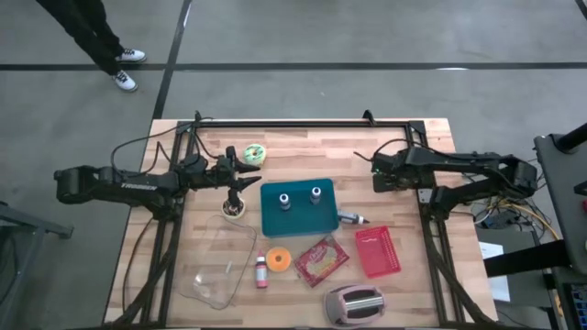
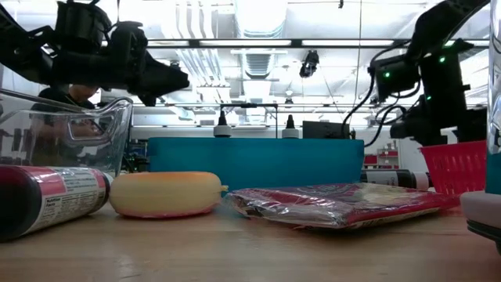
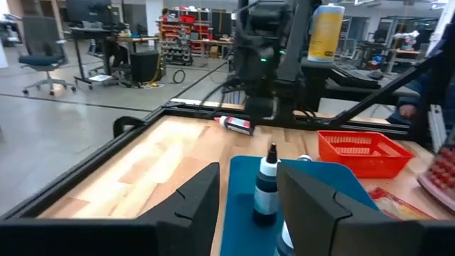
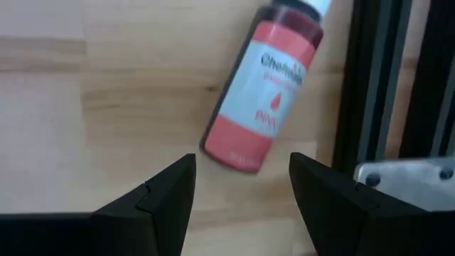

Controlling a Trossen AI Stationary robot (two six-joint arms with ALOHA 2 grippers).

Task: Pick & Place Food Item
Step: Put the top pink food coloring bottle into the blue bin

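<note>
— Where is the red bottle [image 4: 266, 92] found?
— Flat beside the frame rail [image 4: 370, 71], under the right gripper [image 4: 242, 169], which is half open and empty.
— The risk?
— Probably it is rolled against the rail if pinched off-centre. The left gripper [image 3: 245, 178], half-spread and empty, is parked by the teal tray [image 1: 298, 220].

On the wooden counter [image 1: 303, 147] a teal tray [image 1: 298, 209] carries two small bottles. In front of it lie an orange round item [image 1: 279, 259], a red packet [image 1: 321, 260], a red basket [image 1: 377, 251] and a clear glass bowl [image 1: 220, 261]. The left claw [image 1: 240, 188] hangs beside the tray; the right claw [image 1: 378, 170] hovers apart.
</note>
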